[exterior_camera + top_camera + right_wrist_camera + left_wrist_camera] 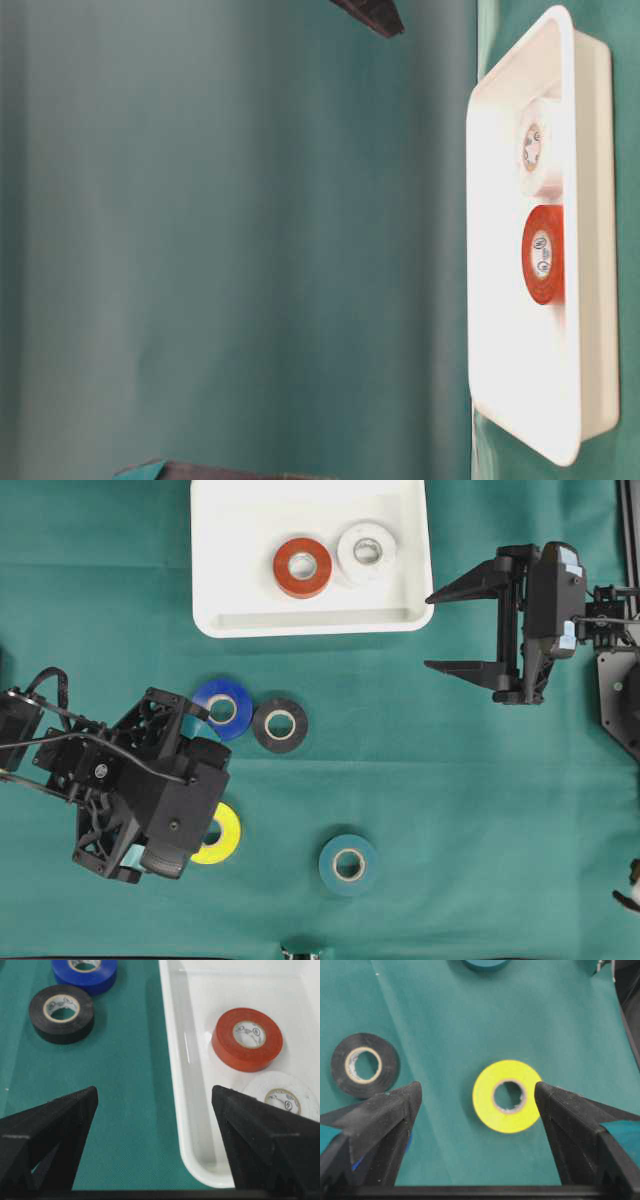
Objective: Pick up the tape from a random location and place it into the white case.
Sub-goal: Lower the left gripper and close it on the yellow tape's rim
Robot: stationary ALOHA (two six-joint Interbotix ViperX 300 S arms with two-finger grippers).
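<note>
Left gripper (477, 1105) wide open, empty, straddling flat yellow tape (507, 1096) near table's left edge; far from right gripper (462, 628).

No legible text (core print blurred)

I'm working a lab bench: green cloth (450, 800) under two black robot arms, green curtain (230, 240) behind the cloth.

Overhead looks straight down; overhead and right wrist share the white case (215, 620)
</note>
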